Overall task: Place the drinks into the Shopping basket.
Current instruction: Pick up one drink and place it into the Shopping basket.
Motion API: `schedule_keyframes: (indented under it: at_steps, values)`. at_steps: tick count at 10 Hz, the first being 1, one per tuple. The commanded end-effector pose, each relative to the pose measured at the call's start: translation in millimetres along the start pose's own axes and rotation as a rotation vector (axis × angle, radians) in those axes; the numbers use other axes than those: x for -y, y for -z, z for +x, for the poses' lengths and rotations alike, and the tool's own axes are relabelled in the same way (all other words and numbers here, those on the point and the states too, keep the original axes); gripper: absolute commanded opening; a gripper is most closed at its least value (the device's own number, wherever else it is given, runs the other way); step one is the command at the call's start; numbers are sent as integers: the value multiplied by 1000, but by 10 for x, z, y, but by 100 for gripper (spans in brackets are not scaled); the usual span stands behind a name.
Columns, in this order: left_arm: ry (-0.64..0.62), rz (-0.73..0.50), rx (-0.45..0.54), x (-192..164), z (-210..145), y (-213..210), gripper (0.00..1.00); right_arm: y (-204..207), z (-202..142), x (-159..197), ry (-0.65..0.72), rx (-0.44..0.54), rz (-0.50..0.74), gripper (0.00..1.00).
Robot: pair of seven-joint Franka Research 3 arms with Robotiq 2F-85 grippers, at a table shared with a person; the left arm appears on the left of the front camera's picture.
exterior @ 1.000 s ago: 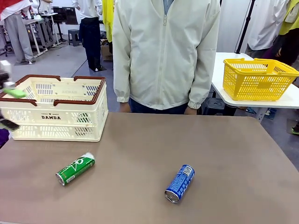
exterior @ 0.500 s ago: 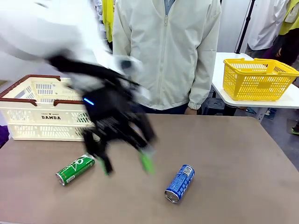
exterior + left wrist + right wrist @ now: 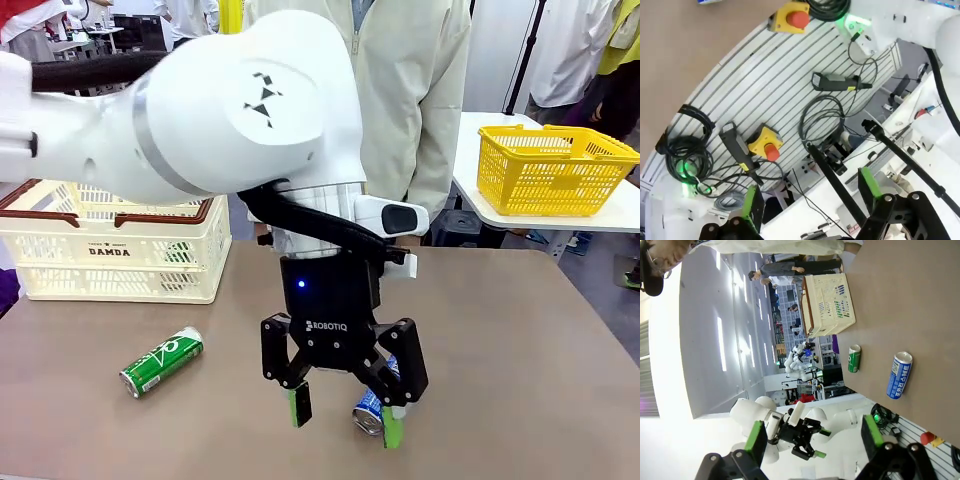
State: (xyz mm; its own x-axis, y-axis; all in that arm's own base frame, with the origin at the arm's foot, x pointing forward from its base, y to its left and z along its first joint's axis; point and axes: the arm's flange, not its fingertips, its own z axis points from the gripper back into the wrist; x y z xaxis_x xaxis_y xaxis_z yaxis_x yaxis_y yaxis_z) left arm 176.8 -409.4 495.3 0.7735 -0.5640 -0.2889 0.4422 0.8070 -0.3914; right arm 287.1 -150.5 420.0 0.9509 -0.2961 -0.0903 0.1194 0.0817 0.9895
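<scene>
A blue drink can [image 3: 368, 414] lies on its side near the table's front, partly hidden behind my left gripper [image 3: 346, 416]. That gripper hangs open well above the can, with its right finger in front of the can. A green drink can [image 3: 161, 361] lies on its side to the left. The cream Shopping basket [image 3: 110, 250] stands at the back left. In the right wrist view my right gripper [image 3: 813, 435] is open and holds nothing, far from the blue can [image 3: 900, 375], the green can [image 3: 854, 358] and the basket [image 3: 830, 305]. The left gripper [image 3: 810, 200] also stands open in its own view.
A person in a pale jacket [image 3: 420, 120] stands at the far edge. A yellow mesh basket [image 3: 555, 170] sits on a separate white table at the right. The brown tabletop [image 3: 520, 340] is bare on the right. The left wrist view looks at cables and emergency-stop buttons [image 3: 765, 145].
My left arm has swung in from the left edge across the table and now hangs over the blue can, still open. Cans and basket have not moved.
</scene>
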Motion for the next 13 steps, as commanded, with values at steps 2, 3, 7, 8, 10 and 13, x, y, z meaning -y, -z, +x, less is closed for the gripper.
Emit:
schedule_keyframes:
  at_steps: [2,3,7,8,10,13]
  values:
    - [0,0,0,0,0,0,100,-23,-30,-9,-14,-8,0,100]
    - [-82,-6,116,-8,132,133,100,-23,-30,-9,-14,-8,0,100]
    - [-329,197,451,9,636,504,100,-23,-30,-9,-14,-8,0,100]
    - [-312,214,500,0,774,641,100,-23,-30,-9,-14,-8,0,100]
    - [-301,272,619,-56,1088,866,100,-23,-30,-9,-14,-8,0,100]
    - [-149,356,555,-172,1600,1060,100,-23,-30,-9,-14,-8,0,100]
